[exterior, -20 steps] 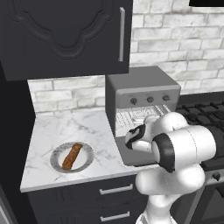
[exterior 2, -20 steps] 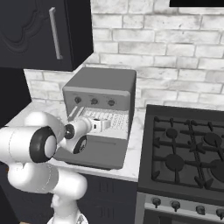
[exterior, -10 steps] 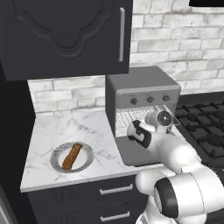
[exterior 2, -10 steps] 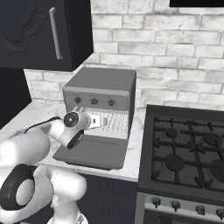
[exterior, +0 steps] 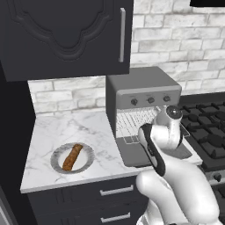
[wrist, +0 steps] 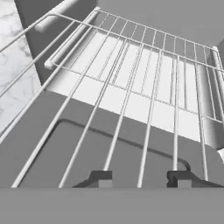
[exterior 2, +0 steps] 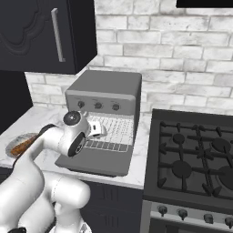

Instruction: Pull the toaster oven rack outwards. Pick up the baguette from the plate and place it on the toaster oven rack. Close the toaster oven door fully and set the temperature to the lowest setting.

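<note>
Silvery wire made up the rack [wrist: 131, 78], which lay partly drawn out over the dropped door [exterior: 154, 156] of the toaster oven [exterior 2: 107, 91]. It looked light, stiff and slick, best held at its front bar. The gripper [wrist: 142, 178] sat at that edge, jaws standing wide apart; I could not tell whether they clamped it. The baguette [exterior: 72, 157] lay on its plate [exterior: 88, 151].

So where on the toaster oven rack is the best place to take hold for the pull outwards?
The front edge wire of the toaster oven rack, near mid-width, approached from the front over the lowered toaster oven door. The wires run front to back, so the front edge is probably the handiest thing to pull on. The gripper sits there.
</note>
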{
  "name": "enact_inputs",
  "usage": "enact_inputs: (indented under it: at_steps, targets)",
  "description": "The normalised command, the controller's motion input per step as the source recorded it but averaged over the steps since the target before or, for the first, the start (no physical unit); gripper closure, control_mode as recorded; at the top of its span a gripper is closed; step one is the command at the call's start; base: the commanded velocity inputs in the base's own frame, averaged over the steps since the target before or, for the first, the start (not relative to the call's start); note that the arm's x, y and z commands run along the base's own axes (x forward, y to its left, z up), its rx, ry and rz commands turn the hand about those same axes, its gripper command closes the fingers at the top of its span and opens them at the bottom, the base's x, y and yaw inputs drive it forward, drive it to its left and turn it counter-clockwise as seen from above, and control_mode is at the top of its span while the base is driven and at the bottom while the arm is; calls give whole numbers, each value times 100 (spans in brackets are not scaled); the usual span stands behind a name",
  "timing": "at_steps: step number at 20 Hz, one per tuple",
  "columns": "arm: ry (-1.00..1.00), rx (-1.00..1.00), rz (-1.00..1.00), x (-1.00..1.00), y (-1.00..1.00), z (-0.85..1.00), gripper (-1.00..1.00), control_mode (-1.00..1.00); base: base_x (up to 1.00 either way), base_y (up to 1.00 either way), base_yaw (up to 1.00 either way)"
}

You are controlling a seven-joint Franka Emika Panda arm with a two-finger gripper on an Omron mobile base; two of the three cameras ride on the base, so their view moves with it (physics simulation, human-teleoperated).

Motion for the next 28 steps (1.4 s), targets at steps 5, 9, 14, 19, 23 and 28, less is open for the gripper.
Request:
enact_inputs:
  at_steps: [5, 9, 14, 19, 23, 28]
  targets:
    - [39, 0, 15, -100, 4, -48, -100, -100, 0, 0, 0]
    - [25, 0, 12, -100, 0, -6, -100, -100, 0, 0, 0]
    - [7, 0, 7, -100, 0, 39, -100, -100, 0, 0, 0]
    - [-6, 0, 8, -98, 0, 100, -100, -100, 0, 0, 0]
    - [-19, 0, 6, -49, 33, 54, -100, -100, 0, 0, 0]
    - [-22, 0, 0, -2, 72, 0, -100, -100, 0, 0, 0]
